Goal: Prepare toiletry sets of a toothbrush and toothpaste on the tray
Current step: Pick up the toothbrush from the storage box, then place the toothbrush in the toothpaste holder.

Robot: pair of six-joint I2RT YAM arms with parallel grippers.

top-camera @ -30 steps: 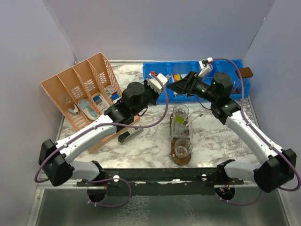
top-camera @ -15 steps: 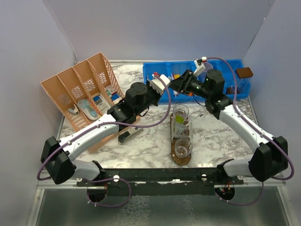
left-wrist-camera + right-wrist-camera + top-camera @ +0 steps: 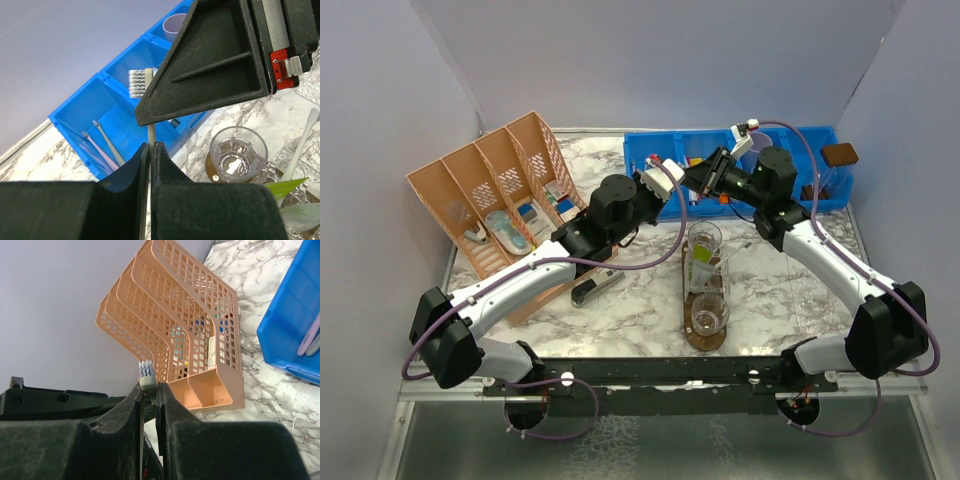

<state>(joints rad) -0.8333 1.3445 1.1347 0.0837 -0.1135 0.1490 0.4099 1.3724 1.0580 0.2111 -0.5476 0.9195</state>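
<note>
Sitting toward 6 o'clock on the table, the tray (image 3: 704,342) carries two tumblers (image 3: 708,312), a lime tube (image 3: 703,255) lying between them. At 12 o'clock from it, the left gripper (image 3: 151,146) and right gripper (image 3: 150,386) both pinch one toothbrush (image 3: 149,133) tight, before the blue bin (image 3: 75,117).

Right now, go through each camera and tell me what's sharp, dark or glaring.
Top view: even soft light, sharp throughout, only faint shadows. Left wrist view: the close jaws are black and featureless, while the toothbrush and blue bin behind are crisp. Right wrist view: jaws likewise near-black, the orange basket sharp, no glare.
</note>
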